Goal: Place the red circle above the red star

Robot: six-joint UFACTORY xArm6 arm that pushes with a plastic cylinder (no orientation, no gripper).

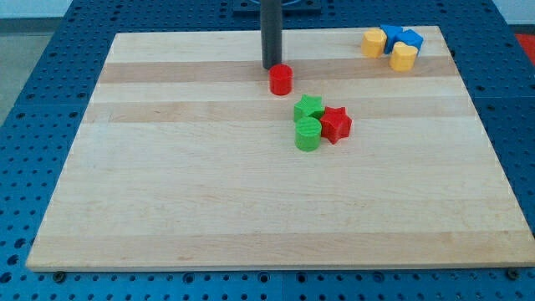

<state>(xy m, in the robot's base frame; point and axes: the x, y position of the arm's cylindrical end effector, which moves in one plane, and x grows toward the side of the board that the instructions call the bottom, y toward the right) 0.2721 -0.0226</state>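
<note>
The red circle [281, 79] stands on the wooden board a little above the middle. My tip [272, 66] is just up and left of it, touching or almost touching it. The red star [336, 124] lies lower and to the right, near the board's middle. It touches a green star [308, 107] on its upper left and a green circle [308, 133] on its left. The red circle is up and left of the red star, only a small gap clear of the green star.
At the view's top right sits a cluster: a yellow block [374, 42], a second yellow block [404, 57], a blue block [391, 38] and another blue block [411, 38]. The wooden board [167, 184] lies on a blue perforated table.
</note>
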